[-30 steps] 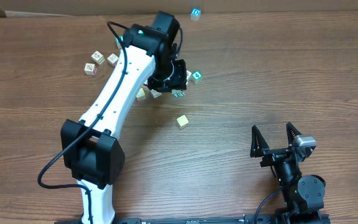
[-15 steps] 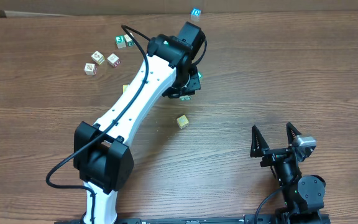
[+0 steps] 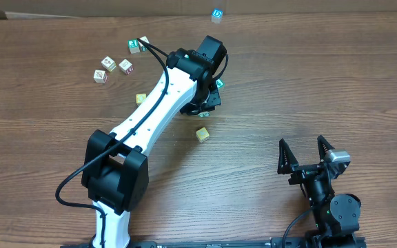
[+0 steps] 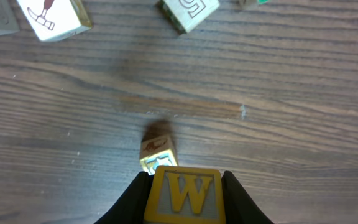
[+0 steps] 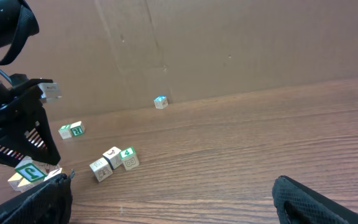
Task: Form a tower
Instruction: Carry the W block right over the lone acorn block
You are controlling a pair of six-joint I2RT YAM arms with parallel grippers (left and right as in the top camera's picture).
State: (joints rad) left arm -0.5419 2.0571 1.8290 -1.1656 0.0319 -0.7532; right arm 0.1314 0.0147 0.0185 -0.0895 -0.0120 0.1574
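We are taking 12 o'clock as the far edge of the table [image 3: 336, 76] in the overhead view and reading from the left gripper [image 3: 205, 102].

- A lone cube [image 3: 202, 133] is lying near it at 6 o'clock.
- A single cube [image 3: 141, 98] is lying at 9 o'clock, across the arm.
- A cube pair [image 3: 134, 47] is sitting at 10 o'clock.
- A group of three cubes is sitting farther out, between 9 and 10 o'clock.
- The far cube [image 3: 217, 14] is sitting at 12 o'clock by the edge.
- A cube cluster [image 5: 114, 162] is lying just beside the gripper toward 2 o'clock.
- The right gripper [image 3: 300, 141] is standing well apart at 4 o'clock.
- The held cube [image 4: 184, 196] is sitting between the left fingers [image 4: 128, 205].
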